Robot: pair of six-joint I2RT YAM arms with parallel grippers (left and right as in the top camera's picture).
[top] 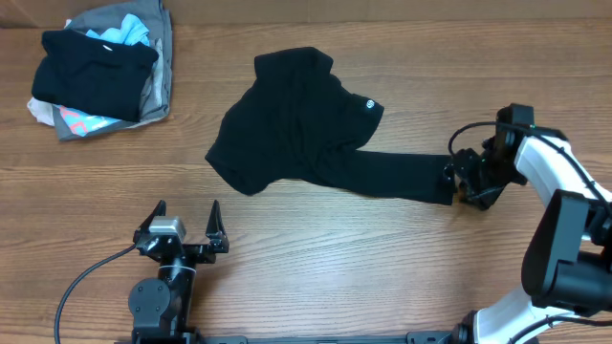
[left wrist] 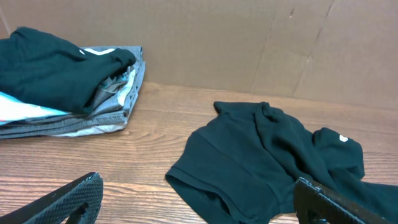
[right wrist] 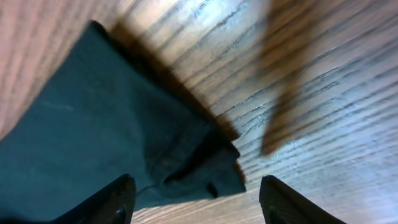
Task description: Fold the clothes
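Note:
The clothes, a black T-shirt [top: 292,124] with a small white logo [top: 368,105], lie crumpled at the middle of the wooden table, with one part drawn out in a long strip toward the right. My right gripper [top: 456,182] is at the end of that strip. In the right wrist view the shirt's corner [right wrist: 205,171] lies on the wood between the gripper's [right wrist: 199,202] open fingers, the left one over the fabric and the right one apart from it. My left gripper [top: 186,212] rests open at the front left, short of the shirt [left wrist: 261,155], holding nothing.
A heap of mixed garments [top: 100,62] sits at the back left corner, also seen in the left wrist view [left wrist: 62,81]. A cardboard wall [left wrist: 249,43] rises behind the table. Bare wood [top: 335,258] runs along the front.

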